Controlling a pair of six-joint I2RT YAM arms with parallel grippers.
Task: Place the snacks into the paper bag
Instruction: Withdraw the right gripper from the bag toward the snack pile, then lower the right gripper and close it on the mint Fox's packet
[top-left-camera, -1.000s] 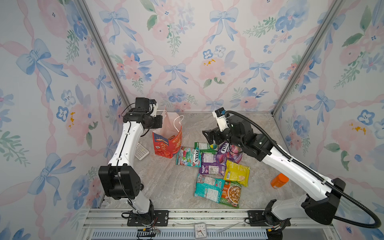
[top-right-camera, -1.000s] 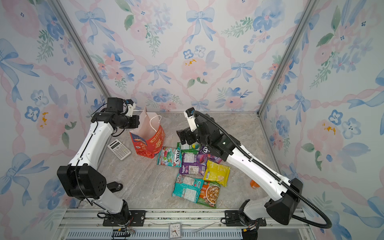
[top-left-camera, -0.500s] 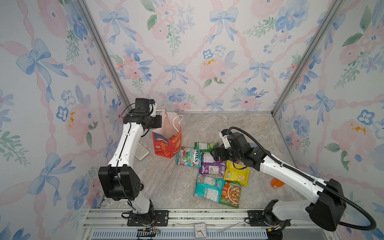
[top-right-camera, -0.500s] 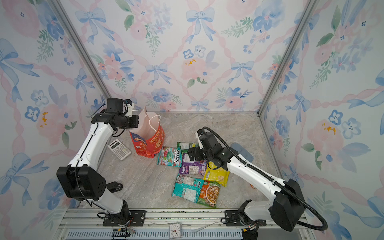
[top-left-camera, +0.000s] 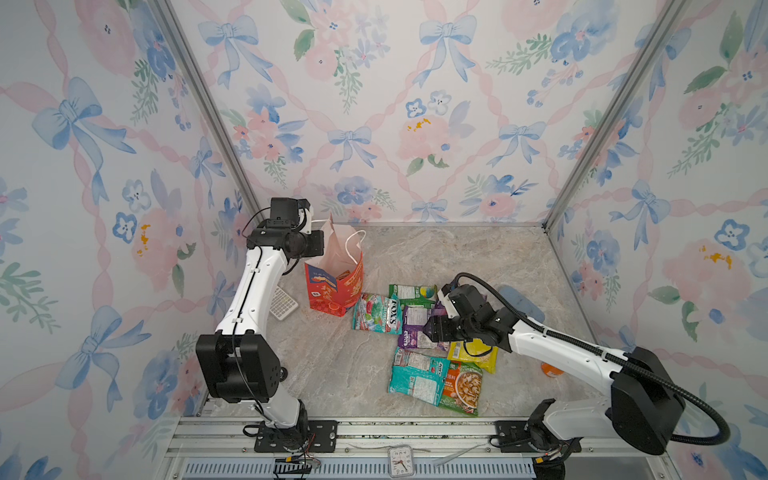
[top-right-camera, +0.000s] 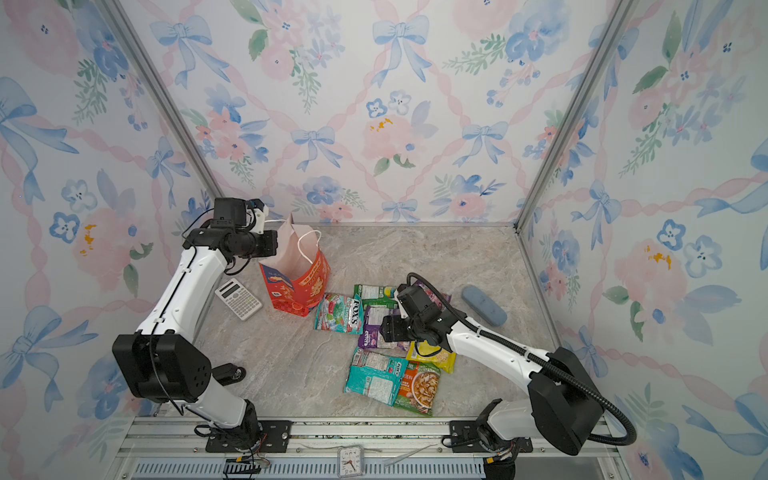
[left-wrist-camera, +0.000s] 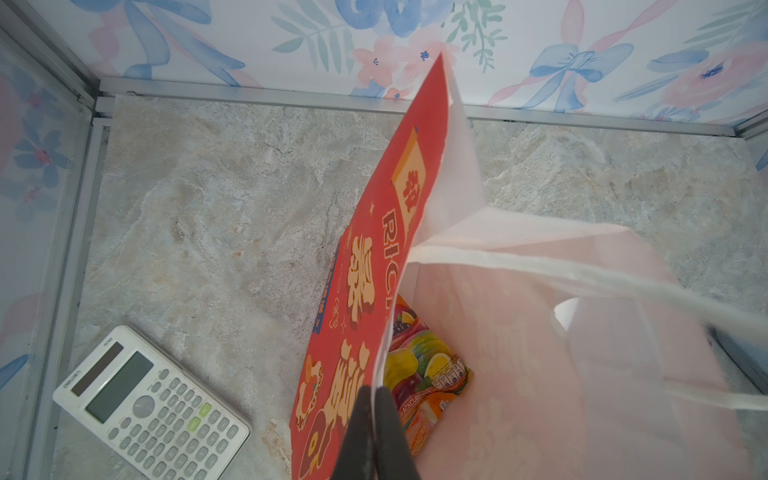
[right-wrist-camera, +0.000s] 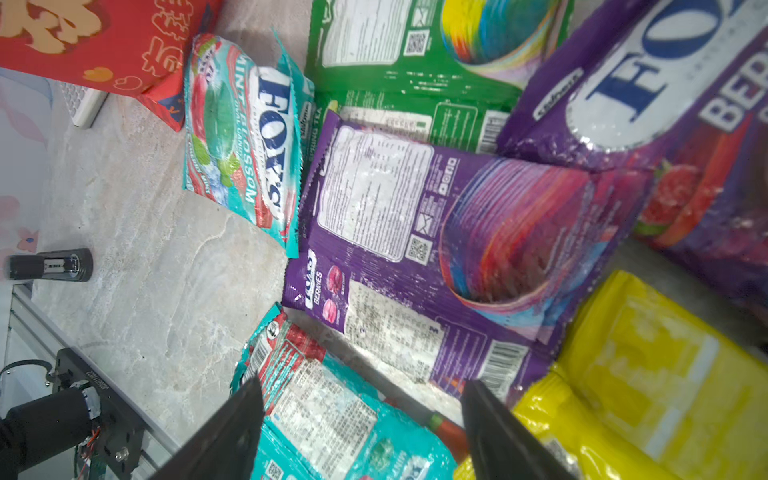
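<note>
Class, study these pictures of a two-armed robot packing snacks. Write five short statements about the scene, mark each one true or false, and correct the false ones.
1. The left gripper is shut on a wall of the paper bag. True.
2. The paper bag is empty. False: an orange fruit packet lies inside it.
3. The right gripper is shut on a packet. False: its jaws stand apart above the teal packet.
4. A calculator lies on the table beside the paper bag. True.
5. The paper bag lies flat on its side. False: it stands upright with its mouth open.
</note>
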